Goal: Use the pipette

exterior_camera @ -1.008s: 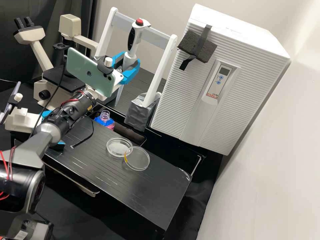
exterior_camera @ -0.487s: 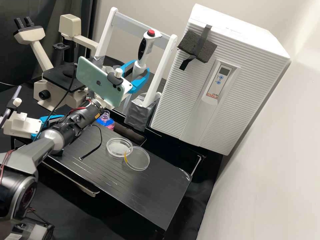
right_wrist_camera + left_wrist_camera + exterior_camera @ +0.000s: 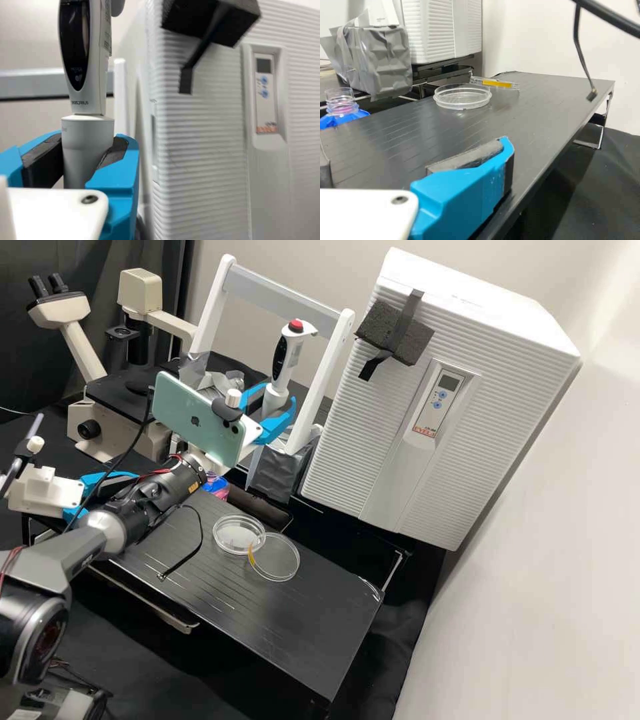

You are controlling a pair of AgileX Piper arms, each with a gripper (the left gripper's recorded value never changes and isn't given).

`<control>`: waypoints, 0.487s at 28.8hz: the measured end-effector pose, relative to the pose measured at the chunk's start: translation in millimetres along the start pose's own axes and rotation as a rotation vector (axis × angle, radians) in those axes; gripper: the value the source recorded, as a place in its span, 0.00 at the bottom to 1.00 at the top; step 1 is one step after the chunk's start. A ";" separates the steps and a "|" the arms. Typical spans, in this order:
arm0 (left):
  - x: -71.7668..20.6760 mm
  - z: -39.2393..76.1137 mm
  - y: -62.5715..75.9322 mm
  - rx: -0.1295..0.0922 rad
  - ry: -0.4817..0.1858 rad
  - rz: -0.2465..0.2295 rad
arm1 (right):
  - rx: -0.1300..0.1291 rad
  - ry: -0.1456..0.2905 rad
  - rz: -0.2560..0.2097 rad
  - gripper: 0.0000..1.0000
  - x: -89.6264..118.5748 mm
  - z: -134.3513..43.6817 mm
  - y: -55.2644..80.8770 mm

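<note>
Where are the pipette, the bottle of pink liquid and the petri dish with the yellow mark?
pipette (image 3: 279,372), high view, handle.
bottle (image 3: 341,101), left wrist view, clear neck.
petri dish (image 3: 276,559), high view, clear centre.

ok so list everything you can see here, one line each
pipette with red button: 1, white-grey, upright in right tool
round petri dishes: 2, clear, edge to edge on tray; one yellow-marked
small bottle of pink liquid: 1, clear, at tray's far corner
slatted tray: 1, black, centre of bench
ribbed cabinet: 1, white, right of tray
foam block: 1, black, strapped on cabinet
frame stand: 1, white, behind tray, foot grey-taped
microscope: 1, beige, far left
phone: 1, mint green, clamped on right arm
right tool: 1, blue-fingered, shut on pipette
left tool: 1, blue-fingered, open, low at tray's left edge
</note>
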 end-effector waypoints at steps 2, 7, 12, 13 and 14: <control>1.9 0.0 0.5 0.001 -0.001 0.002 | -0.003 -0.010 -0.003 0.00 -4.2 2.8 2.5; 6.1 2.1 3.6 0.004 -0.012 0.013 | -0.036 -0.004 0.015 0.00 -14.1 7.1 12.4; 8.8 1.5 3.4 0.006 -0.012 0.011 | -0.063 0.010 0.000 0.00 -23.4 10.4 12.6; 9.8 1.4 4.0 0.006 -0.012 0.012 | -0.069 0.015 -0.006 0.00 -25.2 10.8 12.0; 9.9 1.4 4.1 0.006 -0.012 0.012 | -0.067 0.017 -0.008 0.00 -26.2 11.0 11.7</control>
